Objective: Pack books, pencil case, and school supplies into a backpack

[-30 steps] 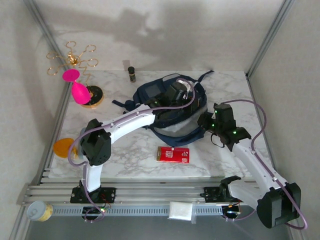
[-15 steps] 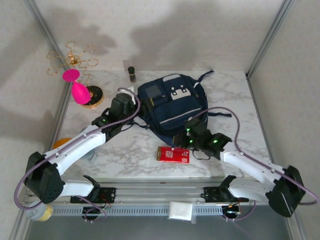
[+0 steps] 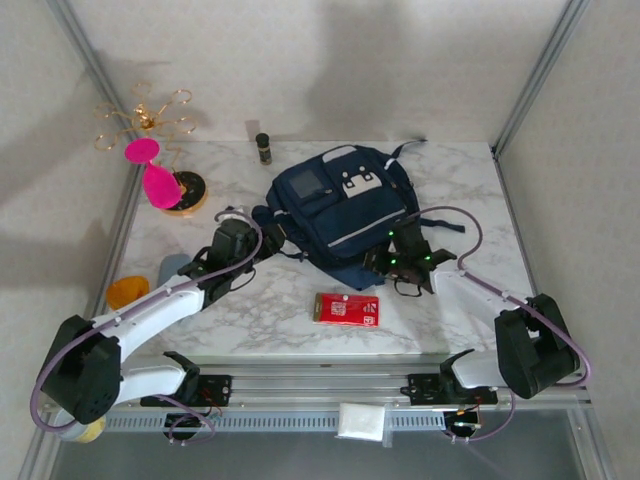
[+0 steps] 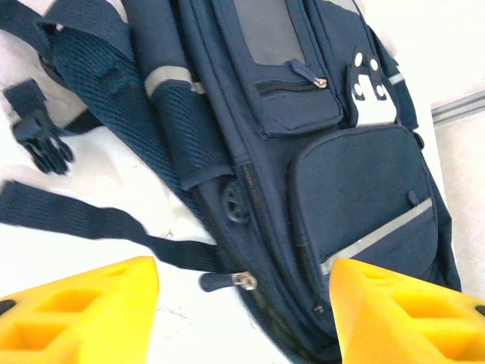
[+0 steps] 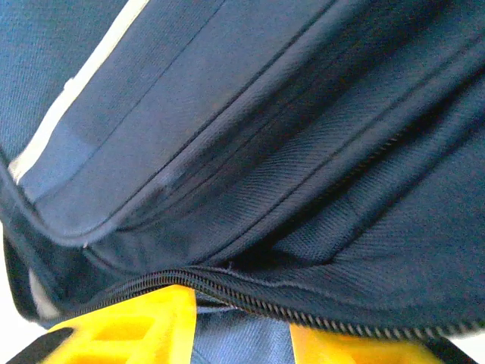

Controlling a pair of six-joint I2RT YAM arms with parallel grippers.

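Marbled white, the desk (image 3: 270,310) carries the large navy-blue fabric backpack (image 3: 340,215), which lies flat at its middle, front pockets up and dark straps trailing to the left. Both arms reach in low, one to each lower flank of the backpack. The left gripper (image 4: 244,292) hovers just beside the left flank with its yellow fingers well apart and nothing between them. The right gripper (image 5: 242,322) is pressed against the lower right edge, with blue cloth and a line of zip teeth lying across its fingers; whether it pinches that cloth I cannot tell. A flat red rectangle with a white label (image 3: 346,308) lies on the desk just in front. The step in hand looks like opening the main compartment. Next, the left gripper probably needs to settle over the small metal zip pull (image 4: 244,281), close on it, and draw it along while the right steadies the edge.
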